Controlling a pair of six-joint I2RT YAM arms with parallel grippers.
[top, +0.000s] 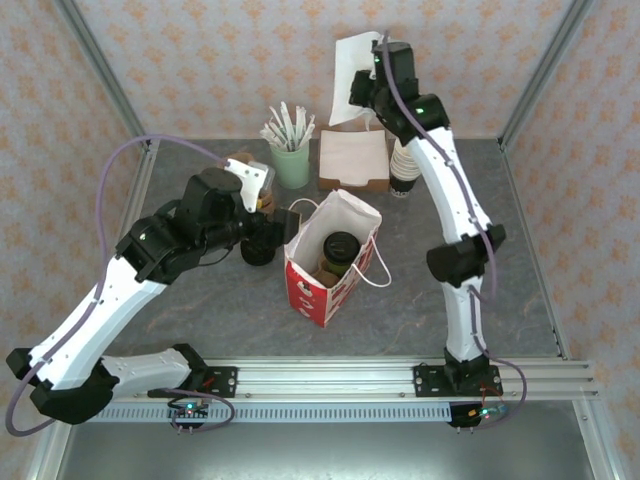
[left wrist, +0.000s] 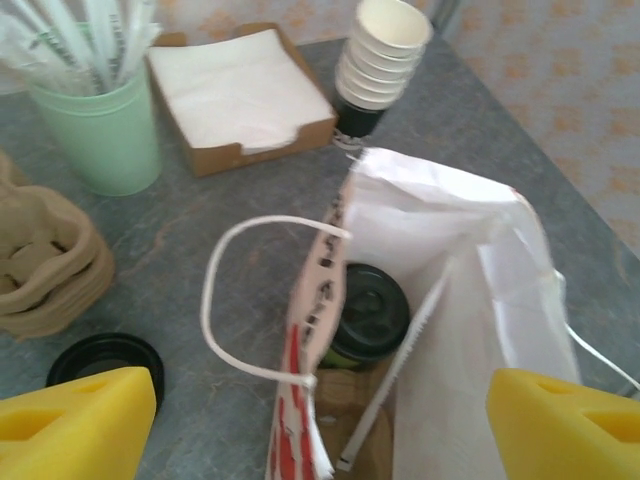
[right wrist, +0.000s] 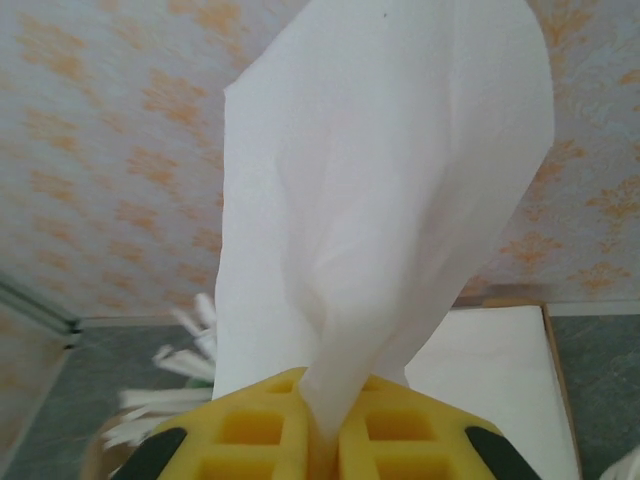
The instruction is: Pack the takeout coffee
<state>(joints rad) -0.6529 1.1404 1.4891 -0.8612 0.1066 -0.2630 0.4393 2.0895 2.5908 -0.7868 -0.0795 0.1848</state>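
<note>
The takeout coffee (top: 341, 250) stands inside the red-and-white bag (top: 325, 295), black lid up, low between the bag walls. The right gripper (right wrist: 322, 440) is clamped on a white napkin (right wrist: 400, 200), held high above the napkin tray (top: 353, 160) at the back of the bench (top: 520, 290). The left gripper (left wrist: 320, 430) has its fingers wide apart, facing the bag mouth from the left and holding nothing. Risks, as we judge them: the napkin is limp and broad and pinched at one end only, so it may fold, catch on the bag rim or drape outside instead of dropping in. The bag mouth is narrow, with one wall leaning in over the cup. The bag is light paper, and a nudge from either arm could tip it and the coffee with it. The white handle loop (left wrist: 215, 300) hangs out toward the left gripper and could snag a finger. Around: a stack of lidless cups (top: 403, 170) sits just beside the tray near the right arm, where a descent toward the bag could clip it. We also note a green cup of stirrers (top: 291, 160), brown pulp carriers (left wrist: 45, 260), and loose black lids (left wrist: 105, 355) on the bench close to one left fingertip.
</note>
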